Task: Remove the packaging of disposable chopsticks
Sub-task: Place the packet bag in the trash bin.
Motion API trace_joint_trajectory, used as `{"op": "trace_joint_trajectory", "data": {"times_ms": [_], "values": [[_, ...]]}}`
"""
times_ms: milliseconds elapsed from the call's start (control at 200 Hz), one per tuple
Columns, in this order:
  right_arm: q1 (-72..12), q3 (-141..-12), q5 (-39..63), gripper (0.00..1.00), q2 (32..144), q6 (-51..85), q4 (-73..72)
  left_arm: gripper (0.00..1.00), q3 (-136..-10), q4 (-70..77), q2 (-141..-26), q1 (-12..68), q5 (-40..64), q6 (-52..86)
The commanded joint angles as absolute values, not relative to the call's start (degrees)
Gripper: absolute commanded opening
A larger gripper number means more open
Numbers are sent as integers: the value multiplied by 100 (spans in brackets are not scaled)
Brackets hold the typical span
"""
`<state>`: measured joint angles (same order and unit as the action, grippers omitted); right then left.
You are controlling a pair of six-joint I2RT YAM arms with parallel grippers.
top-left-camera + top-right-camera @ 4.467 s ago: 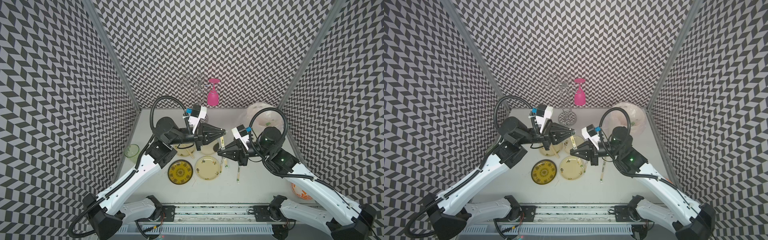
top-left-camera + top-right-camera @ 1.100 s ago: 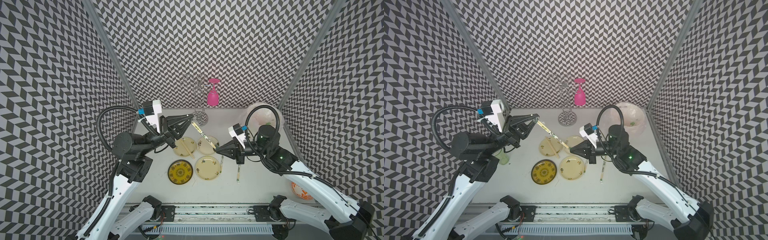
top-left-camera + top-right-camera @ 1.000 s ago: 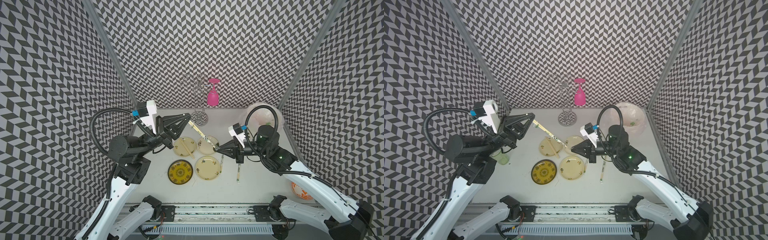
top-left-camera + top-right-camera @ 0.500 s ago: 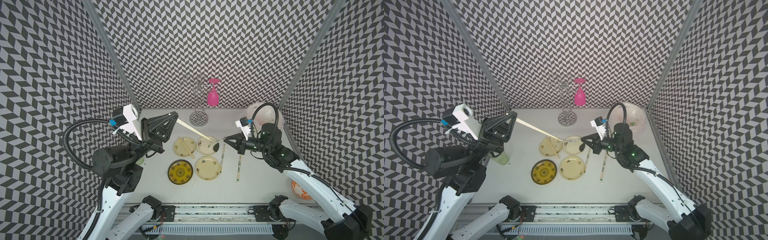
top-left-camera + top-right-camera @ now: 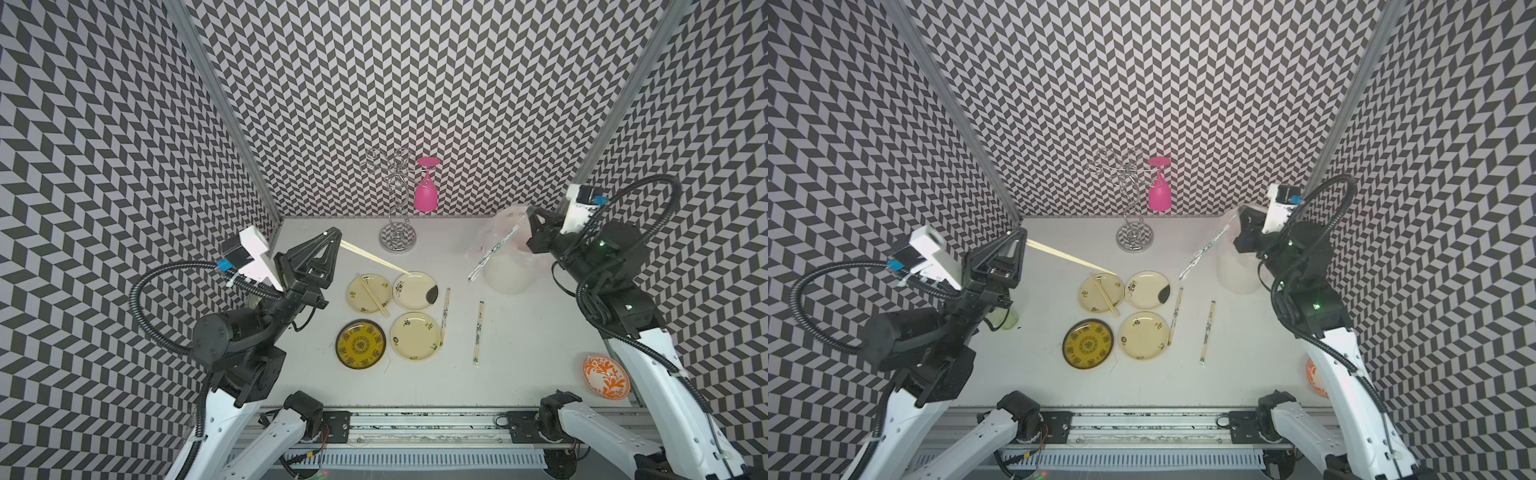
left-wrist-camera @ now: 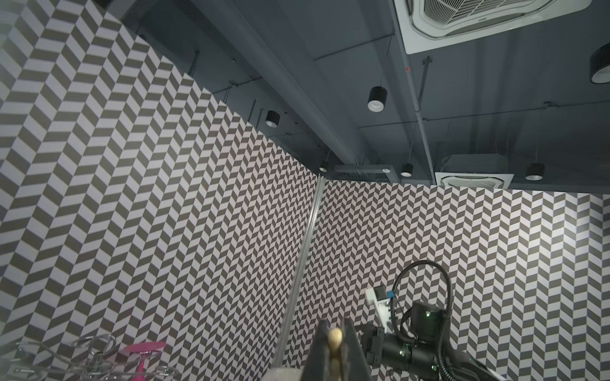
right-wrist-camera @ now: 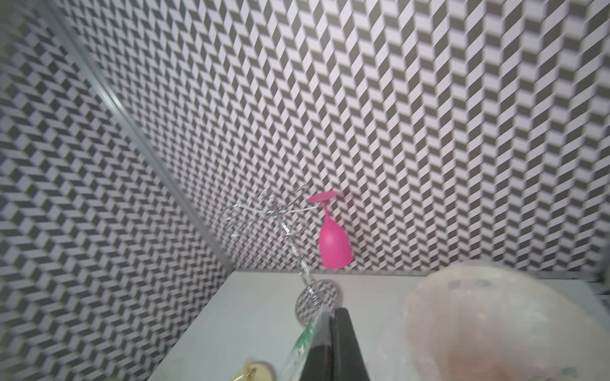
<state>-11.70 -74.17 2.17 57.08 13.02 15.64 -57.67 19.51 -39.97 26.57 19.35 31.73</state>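
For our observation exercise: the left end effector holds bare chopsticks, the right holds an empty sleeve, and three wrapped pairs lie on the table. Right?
Only two wrapped pairs lie on the table, not three; both top views show it. The left end effector does hold bare chopsticks, the right end effector the empty sleeve.

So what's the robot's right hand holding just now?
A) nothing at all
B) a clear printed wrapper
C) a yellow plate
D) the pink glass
B: the right hand is shut on the clear wrapper, which dangles by the pinkish bag, while the left hand holds the bare chopsticks.
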Motion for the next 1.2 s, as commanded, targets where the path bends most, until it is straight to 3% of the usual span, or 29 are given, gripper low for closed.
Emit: {"op": "trace_joint_trajectory", "data": {"times_ms": [0, 491, 676, 986, 1091, 1192], "values": [[-977, -7789, -1346, 0, 6028, 662, 1766, 0, -5617, 2272, -4154, 2619, 2094, 3516], [-31, -8681, -2848, 0, 8055, -657, 1106, 0, -5067, 2373, -4099, 2619, 2353, 3702], [156, -8145, -3172, 0, 7949, -785, 675, 0, -4972, 2399, -4104, 2619, 2422, 3685], [296, -8319, -3410, 0, 7999, -958, 836, 0, -4784, 2605, -4118, 2620, 2495, 3735], [110, -7954, -3136, 0, 7890, -1101, 625, 0, -4691, 2705, -4130, 2619, 2505, 3744], [-320, -7680, -3586, 0, 8085, -1463, 567, 0, -4652, 2715, -4136, 2619, 2514, 3735]]}}
